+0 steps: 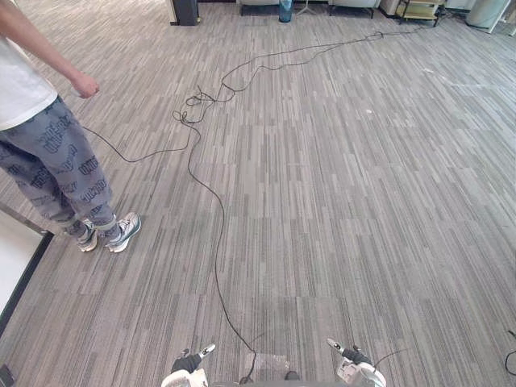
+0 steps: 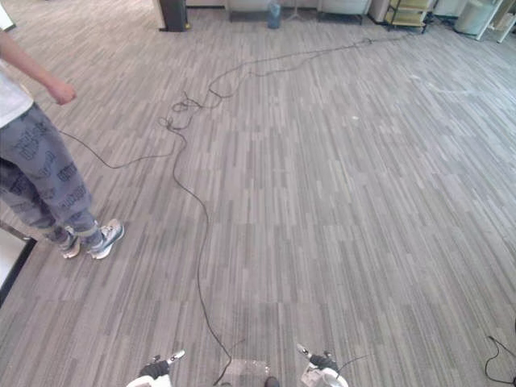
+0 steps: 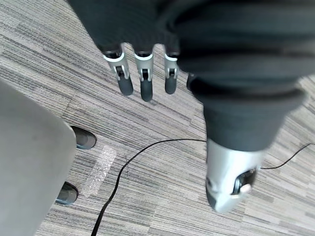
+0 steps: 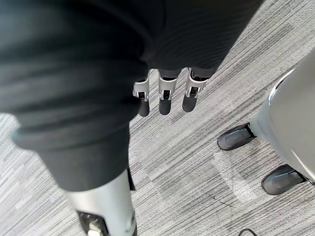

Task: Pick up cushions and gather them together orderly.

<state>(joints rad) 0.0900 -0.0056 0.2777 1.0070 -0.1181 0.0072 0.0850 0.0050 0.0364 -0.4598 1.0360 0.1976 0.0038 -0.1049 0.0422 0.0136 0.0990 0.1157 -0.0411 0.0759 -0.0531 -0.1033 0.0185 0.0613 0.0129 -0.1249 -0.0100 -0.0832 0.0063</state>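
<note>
My left hand (image 3: 142, 78) hangs over the grey striped carpet (image 3: 162, 172) with its fingers straight and relaxed, and it holds nothing. My right hand (image 4: 165, 96) hangs the same way above the carpet (image 4: 187, 162), fingers straight, palm empty. Ahead of me in the eye views a wide stretch of grey carpet (image 1: 339, 201) runs to the far wall.
A person (image 1: 56, 153) in grey patterned trousers and sneakers stands at my left. A white panel with a dark edge (image 1: 12, 258) lies at the lower left. Far ahead stand a black post (image 1: 185, 11), a blue bottle (image 1: 285, 10) and a small cart (image 1: 419, 10).
</note>
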